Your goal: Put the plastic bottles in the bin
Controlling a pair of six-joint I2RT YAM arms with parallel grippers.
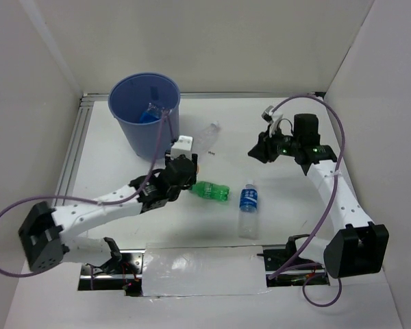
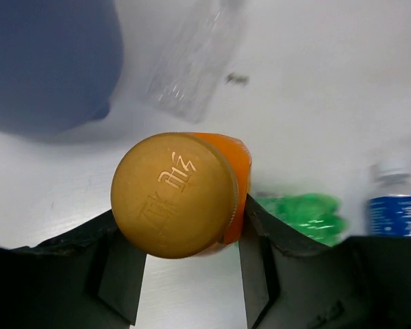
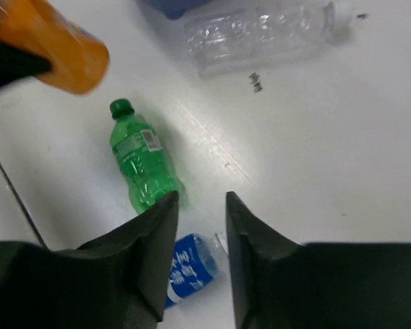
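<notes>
The orange bottle (image 2: 181, 195), gripped in the left jaws, was best carried over the bin (image 1: 138, 133) at upper left; right jaws were parted, empty.

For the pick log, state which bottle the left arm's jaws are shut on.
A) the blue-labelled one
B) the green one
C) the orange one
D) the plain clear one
C: the left wrist view shows the orange bottle clamped cap-first in the left gripper, one jaw on each side, while the green bottle lies loose beyond it.
</notes>
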